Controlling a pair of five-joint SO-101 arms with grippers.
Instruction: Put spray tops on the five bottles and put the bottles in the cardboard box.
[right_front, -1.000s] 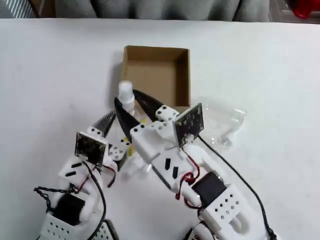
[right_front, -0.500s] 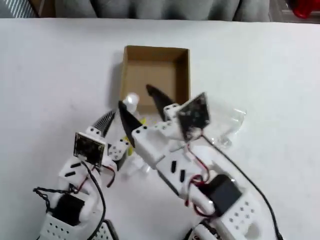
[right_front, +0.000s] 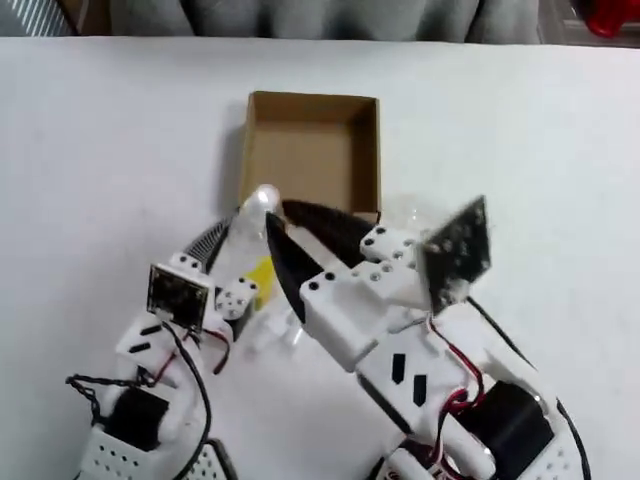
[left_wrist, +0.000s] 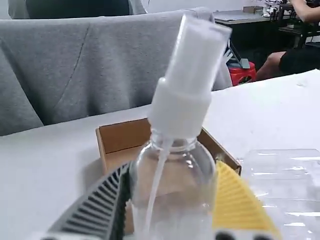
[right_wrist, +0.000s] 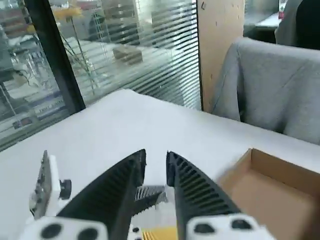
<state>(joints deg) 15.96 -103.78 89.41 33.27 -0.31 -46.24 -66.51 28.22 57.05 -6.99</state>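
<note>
My left gripper (right_front: 238, 255) is shut on a clear bottle (right_front: 245, 232) that stands tilted just in front of the cardboard box (right_front: 315, 150). In the left wrist view the bottle (left_wrist: 172, 185) sits between the grey finger (left_wrist: 95, 210) and the yellow finger (left_wrist: 237, 205). A white spray top (left_wrist: 192, 80) is on its neck, with its tube hanging inside. My right gripper (right_front: 275, 212) has black fingers whose tips lie close beside the spray top (right_front: 262, 198). Its jaws (right_wrist: 156, 152) stand a narrow gap apart with nothing between them. The box (right_wrist: 280, 185) is empty.
A clear plastic tray (left_wrist: 280, 175) lies on the white table to the right of the box, partly under the right arm (right_front: 400, 330). A grey chair back (left_wrist: 75, 70) stands past the table's far edge.
My right gripper let go of the spray top and drew back towards the near right, its wrist swinging right. The bottle leans a little more towards the box. The left arm stayed put.
</note>
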